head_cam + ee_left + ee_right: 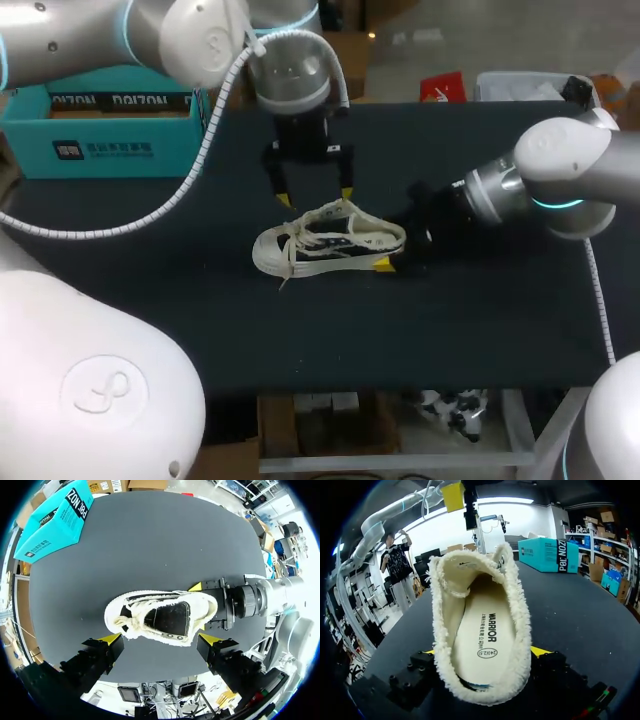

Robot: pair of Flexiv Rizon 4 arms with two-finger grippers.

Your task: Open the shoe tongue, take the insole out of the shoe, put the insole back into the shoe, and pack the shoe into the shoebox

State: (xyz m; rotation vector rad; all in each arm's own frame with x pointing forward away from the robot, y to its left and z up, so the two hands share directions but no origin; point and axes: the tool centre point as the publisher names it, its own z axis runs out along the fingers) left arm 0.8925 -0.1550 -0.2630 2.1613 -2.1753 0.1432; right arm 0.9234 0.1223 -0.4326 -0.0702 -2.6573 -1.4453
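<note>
Heel of the cream-and-black canvas shoe with fleecy lining [520, 610] sits clamped between the yellow tips of the right gripper [484, 652], that arm lying low along the black table [480, 320] (a steadying grip, by the look of it). The pale printed insole [482, 630] lies inside the shoe, just ahead of those jaws. The left gripper [316, 196] hangs above the laces, pointing straight down, fingers spread and touching nothing. I judge the tongue-opening step to be in hand: next, the left jaws must drop and pinch the tongue. The teal cardboard shoebox [100, 135] stands well beyond the left gripper
</note>
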